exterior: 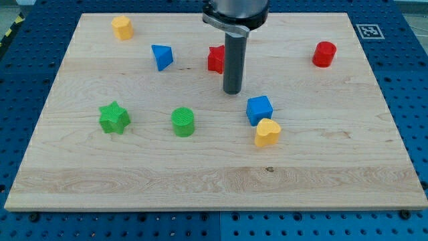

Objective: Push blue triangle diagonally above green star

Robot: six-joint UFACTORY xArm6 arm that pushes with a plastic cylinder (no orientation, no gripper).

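Note:
The blue triangle point(161, 57) lies on the wooden board in the upper left-middle part of the view. The green star point(114, 118) lies below it and to the left, well apart from it. My tip point(233, 91) rests on the board near the middle, well to the right of the blue triangle and a little below its level. The dark rod stands just in front of a red block point(215, 59) and hides its right side. My tip touches no block.
A green cylinder point(182, 122) sits right of the green star. A blue cube point(259, 109) and a yellow heart point(267, 132) touch, below-right of my tip. A yellow block point(122, 27) is at top left, a red cylinder point(324, 54) at top right.

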